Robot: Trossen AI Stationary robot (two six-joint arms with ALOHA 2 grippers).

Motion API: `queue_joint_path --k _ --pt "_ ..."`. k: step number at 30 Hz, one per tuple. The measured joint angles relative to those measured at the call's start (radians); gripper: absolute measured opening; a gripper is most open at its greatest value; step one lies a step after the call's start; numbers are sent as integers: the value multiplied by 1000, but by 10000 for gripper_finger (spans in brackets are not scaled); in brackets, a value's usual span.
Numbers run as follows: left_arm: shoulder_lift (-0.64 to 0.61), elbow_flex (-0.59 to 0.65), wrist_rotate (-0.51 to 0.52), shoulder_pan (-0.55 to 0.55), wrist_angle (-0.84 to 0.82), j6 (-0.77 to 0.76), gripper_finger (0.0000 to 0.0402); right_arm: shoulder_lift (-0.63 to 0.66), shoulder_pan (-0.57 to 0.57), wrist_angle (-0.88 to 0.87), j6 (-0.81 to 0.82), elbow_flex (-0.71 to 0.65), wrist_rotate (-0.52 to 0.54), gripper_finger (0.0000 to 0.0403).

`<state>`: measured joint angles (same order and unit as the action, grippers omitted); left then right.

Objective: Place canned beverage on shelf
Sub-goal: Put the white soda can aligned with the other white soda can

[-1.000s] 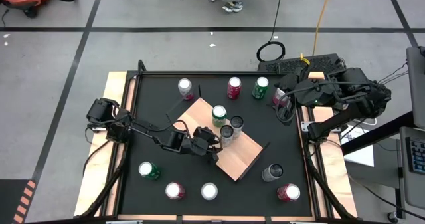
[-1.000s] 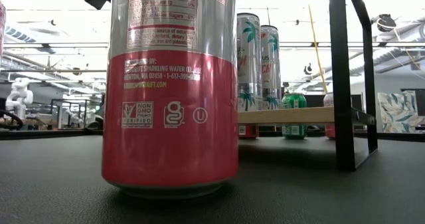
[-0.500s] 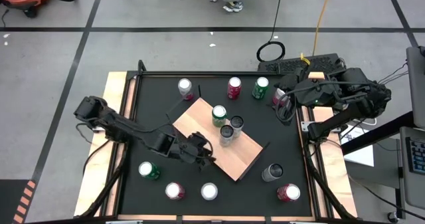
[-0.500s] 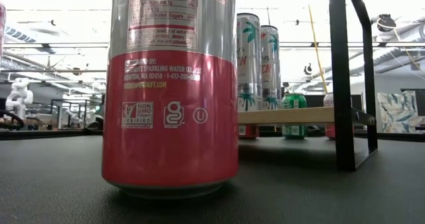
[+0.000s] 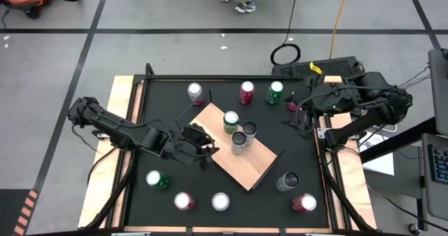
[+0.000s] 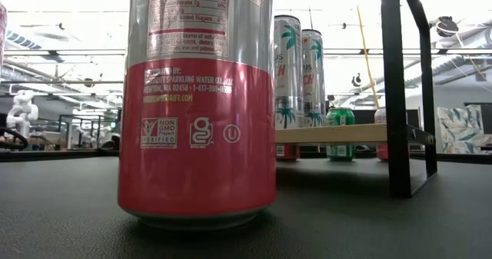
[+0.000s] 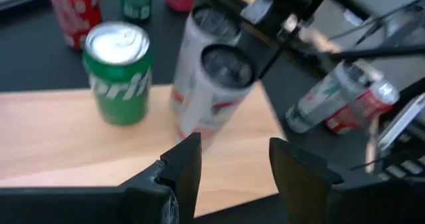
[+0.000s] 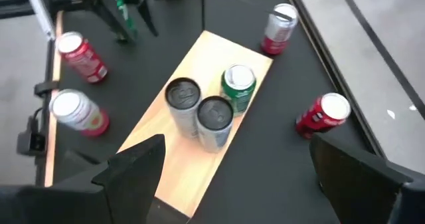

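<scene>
Left wrist view shows the left gripper (image 7: 232, 164) with fingers spread and empty over the shelf (image 7: 60, 144), whose three cans (image 7: 212, 84) sit upper centre. Next, retreat cleanly, then approach a table can squarely. The right gripper (image 8: 232, 184) waits, spread.

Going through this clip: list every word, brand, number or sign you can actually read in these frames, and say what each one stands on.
"SPARKLING WATER" – pink-and-silver can closest to the low camera.
"NON GMO ... VERIFIED" – square badge on the same can.
"Sprite", partly turned away – green can on the shelf, left wrist view.
Too small or blurred: the nutrition panel, address and web lines on the pink-and-silver can, and the lettering on the two tall palm-print cans.
</scene>
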<state>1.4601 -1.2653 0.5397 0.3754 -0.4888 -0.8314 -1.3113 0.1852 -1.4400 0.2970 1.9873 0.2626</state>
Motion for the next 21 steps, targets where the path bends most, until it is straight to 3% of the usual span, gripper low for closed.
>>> queue_joint_path --k 16,21 --pt "-58 -15 -76 72 -37 25 179 0 0 -4 69 0 -84 351" --pt "-102 -18 -162 73 -71 -24 179 0 0 -4 69 0 -84 351"
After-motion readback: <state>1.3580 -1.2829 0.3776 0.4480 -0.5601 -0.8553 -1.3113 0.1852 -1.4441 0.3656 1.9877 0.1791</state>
